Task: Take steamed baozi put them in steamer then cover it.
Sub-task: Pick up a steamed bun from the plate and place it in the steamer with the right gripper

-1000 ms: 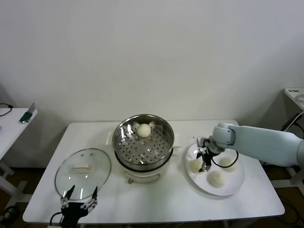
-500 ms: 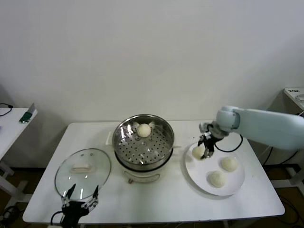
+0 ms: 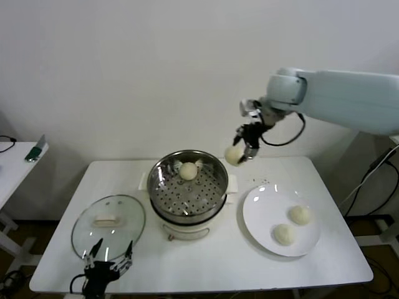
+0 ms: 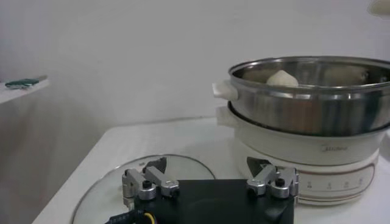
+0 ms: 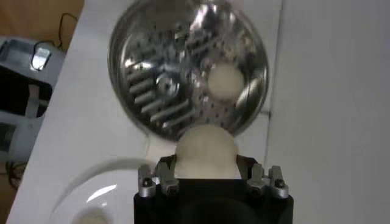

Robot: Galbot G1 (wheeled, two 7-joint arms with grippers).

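My right gripper is shut on a cream-white steamed baozi and holds it in the air just right of the steamer's rim. From the right wrist the held baozi fills the space between the jaws, above the steamer. One baozi lies on the perforated tray at the back. Two more baozi rest on the white plate. My left gripper sits open at the table's front edge, just in front of the glass lid.
The glass lid with its cream handle lies flat on the table, left of the steamer. A side table with a small object stands at the far left. The steamer's cream base has side handles and front controls.
My right gripper lifted a baozi off the plate and carried it up and left to the steamer's right rim. The plate holds two buns now. The left arm stayed put.
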